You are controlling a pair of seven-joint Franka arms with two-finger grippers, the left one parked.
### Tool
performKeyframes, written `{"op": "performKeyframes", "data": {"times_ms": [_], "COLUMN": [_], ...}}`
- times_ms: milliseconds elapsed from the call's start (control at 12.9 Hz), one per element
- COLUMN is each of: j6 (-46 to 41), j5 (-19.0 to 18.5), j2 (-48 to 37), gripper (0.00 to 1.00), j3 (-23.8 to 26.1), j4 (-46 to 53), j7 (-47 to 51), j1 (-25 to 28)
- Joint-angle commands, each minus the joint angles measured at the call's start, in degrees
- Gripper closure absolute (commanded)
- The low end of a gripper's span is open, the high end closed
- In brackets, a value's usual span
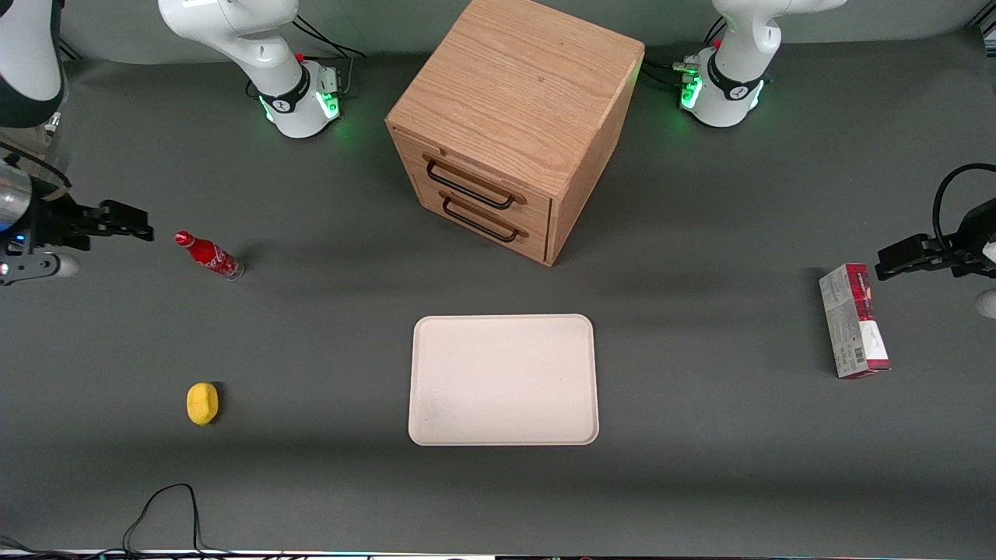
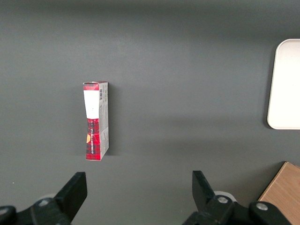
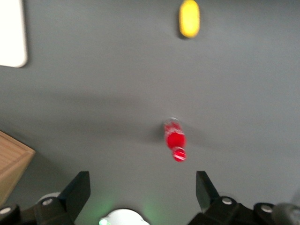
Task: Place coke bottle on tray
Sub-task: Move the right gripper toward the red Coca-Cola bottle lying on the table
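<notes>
The coke bottle (image 1: 208, 255) (image 3: 175, 139), slim and red with a red cap, stands on the dark table toward the working arm's end. My right gripper (image 1: 140, 224) (image 3: 143, 187) hovers above the table beside the bottle and apart from it. It is open, its fingers (image 3: 77, 190) spread wide with nothing between them. The pale cream tray (image 1: 503, 379) (image 3: 10, 33) (image 2: 286, 84) lies bare near the table's middle, nearer the front camera than the bottle.
A yellow lemon (image 1: 202, 404) (image 3: 189, 18) lies nearer the front camera than the bottle. A wooden drawer cabinet (image 1: 513, 124) (image 3: 11, 164) stands farther from the front camera than the tray. A red-and-grey carton (image 1: 853, 320) (image 2: 96, 121) lies toward the parked arm's end. A black cable (image 1: 167, 505) loops at the front edge.
</notes>
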Motion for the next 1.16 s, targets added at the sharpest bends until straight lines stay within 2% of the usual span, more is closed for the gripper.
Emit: {"op": "performKeyframes", "data": {"times_ms": [0, 78, 233, 310, 620, 1085], "j6": [2.74, 4.67, 7.58, 8.29, 12.32, 30.41], "j5": [-1.48, -1.66, -4.98, -5.35, -5.44, -5.44], "j2": [-7.96, -11.56, -17.72, -19.57, -20.30, -18.46], "gripper": [0.00, 0.00, 0.00, 0.00, 0.00, 0.00], "j3": [-5.86, -7.10, -7.46, -7.64, -7.64, -9.31], "j4": [-8.89, -13.19, -20.58, -23.05, -27.72, -42.31], "j7": [-7.66, -8.74, -8.75, -8.75, -8.48, -8.22], "j1": [0.37, 0.37, 0.37, 0.37, 0.37, 0.37]}}
